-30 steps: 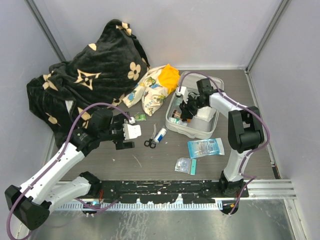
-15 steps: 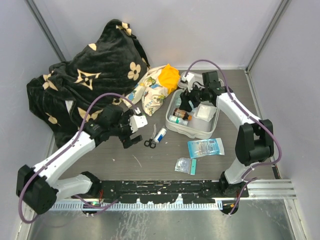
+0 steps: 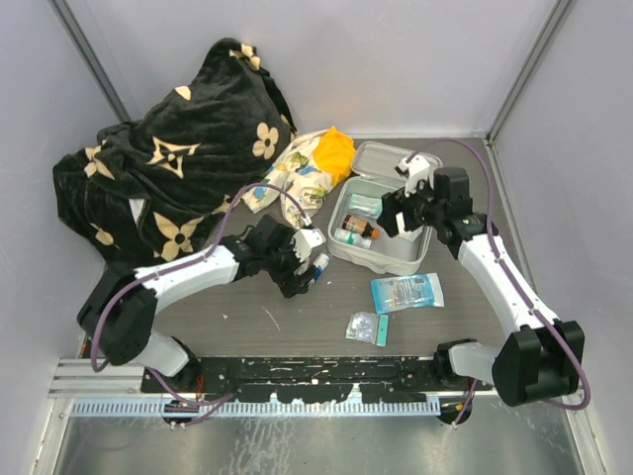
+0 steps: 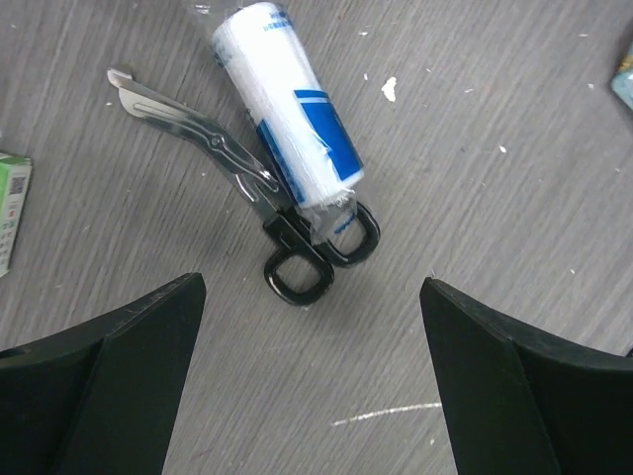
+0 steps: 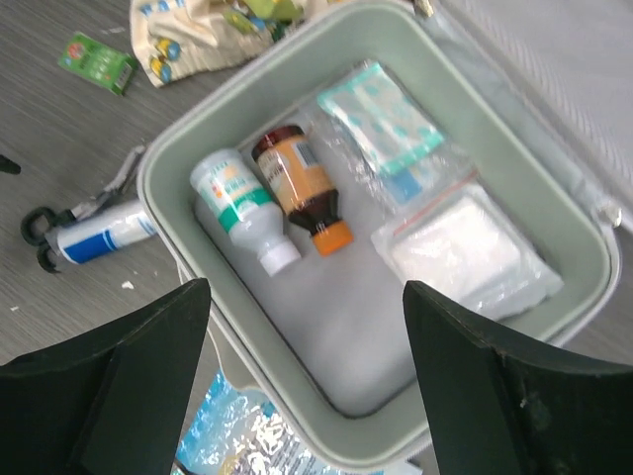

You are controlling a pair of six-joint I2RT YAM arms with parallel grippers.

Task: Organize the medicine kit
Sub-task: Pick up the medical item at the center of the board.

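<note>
The medicine kit (image 3: pixel 396 265) (image 5: pixel 288 402) is a pale grey plastic case lying open, its lid (image 3: pixel 381 158) folded back. Inside lie a white bottle with a green label (image 5: pixel 237 203), a brown bottle with an orange cap (image 5: pixel 297 183), a pale green packet (image 5: pixel 381 119) and a white gauze bag (image 5: pixel 470 252). My right gripper (image 3: pixel 396 213) (image 5: pixel 307 287) hangs open above the case, holding nothing. My left gripper (image 3: pixel 305 259) (image 4: pixel 312 282) is open just above the table. Just beyond its fingertips lie black-handled scissors (image 4: pixel 237 173) and a wrapped white-and-blue roll (image 4: pixel 292 109) (image 3: pixel 318 267).
A blue foil packet (image 3: pixel 406 292) and a small clear packet (image 3: pixel 363 327) lie in front of the case. A small green box (image 5: pixel 97 59) sits near the floral-and-orange cloth bundle (image 3: pixel 297 183). A black patterned blanket (image 3: pixel 178 148) fills the back left. Grey walls close in three sides.
My left gripper has travelled right to the scissors and roll. My right gripper has opened and drawn back out of the case, leaving the brown bottle inside.
</note>
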